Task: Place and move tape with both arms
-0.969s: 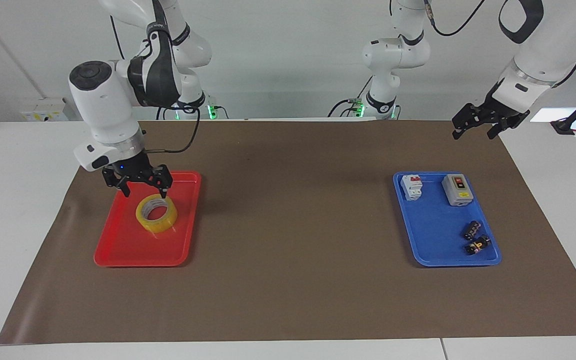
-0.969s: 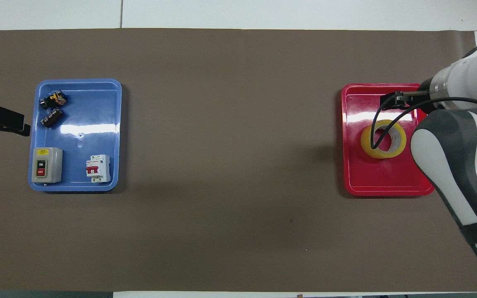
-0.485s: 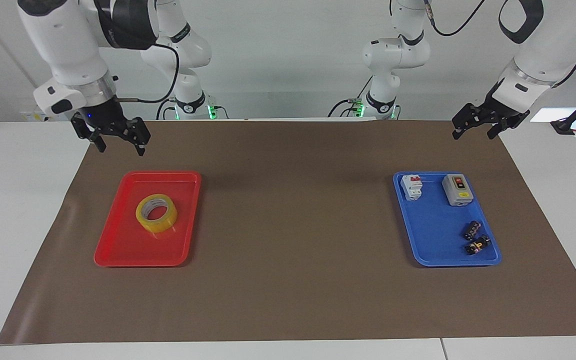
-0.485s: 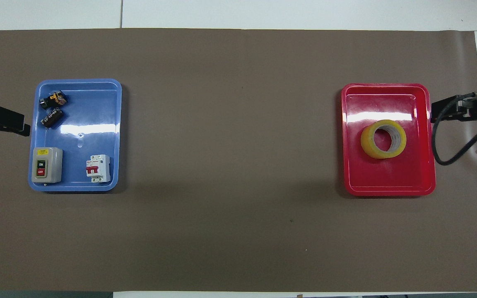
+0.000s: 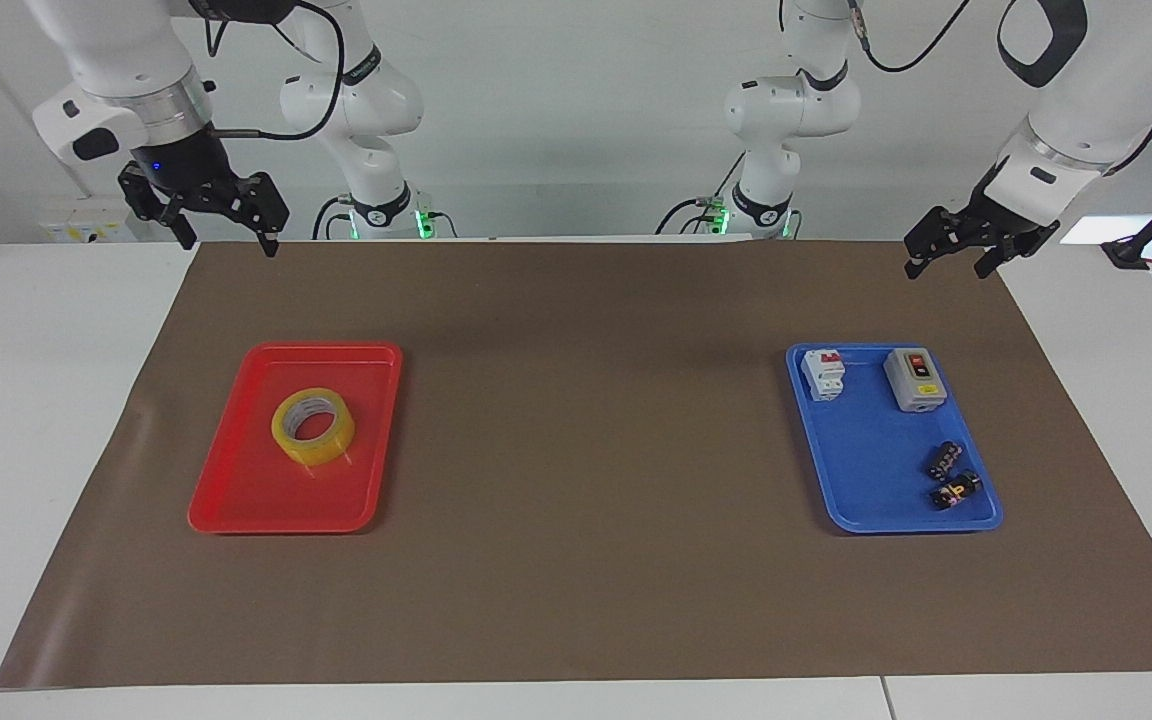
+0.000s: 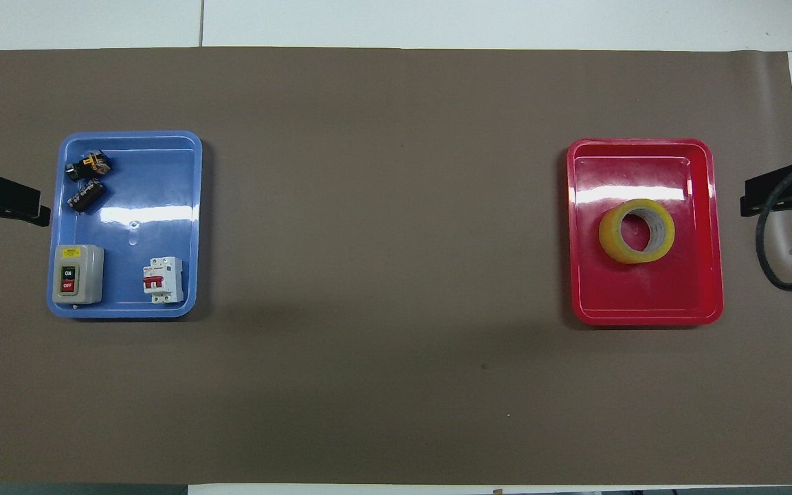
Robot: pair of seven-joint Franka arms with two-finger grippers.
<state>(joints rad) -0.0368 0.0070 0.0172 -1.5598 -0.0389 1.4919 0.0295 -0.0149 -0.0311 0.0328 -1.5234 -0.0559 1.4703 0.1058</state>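
The yellow tape roll [image 5: 313, 427] lies flat in the red tray [image 5: 266, 505], toward the right arm's end of the table; it also shows in the overhead view [image 6: 636, 231] in the tray [image 6: 643, 306]. My right gripper [image 5: 224, 243] is open and empty, raised high over the brown mat's edge, well apart from the tape. In the overhead view it [image 6: 777, 196] shows beside the red tray. My left gripper [image 5: 946, 268] is open and empty, waiting in the air over the mat's edge at the left arm's end [image 6: 4, 206].
A blue tray [image 5: 866, 470] at the left arm's end holds a grey on/off switch box [image 5: 914, 380], a white circuit breaker [image 5: 824, 374] and small black components [image 5: 951, 476]. A brown mat [image 5: 586, 450] covers the table between the trays.
My right gripper has risen from well above the tape and drawn back toward the robots and the table's end. The tape stays in the red tray. The left arm has not moved.
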